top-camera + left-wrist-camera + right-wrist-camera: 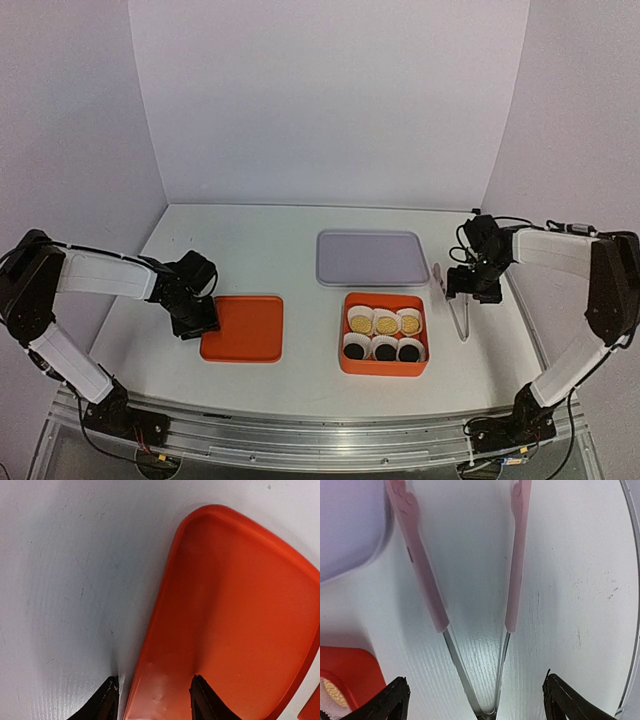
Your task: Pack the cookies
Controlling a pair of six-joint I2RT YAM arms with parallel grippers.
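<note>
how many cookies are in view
6, all in the orange box: three golden cookies across the far row, three dark cookies across the near row. None seems hidden.

Three cookies (pixel 385 321) are golden yellow and three black-brown, each in a white fluted cup (pixel 397 341) inside an orange box (pixel 384 369). The lid (pixel 243 328) is orange, the tray (pixel 372 257) lavender, the table (pixel 300 385) white. The tongs (pixel 420 570) have pink tips on clear, silvery arms.
</note>
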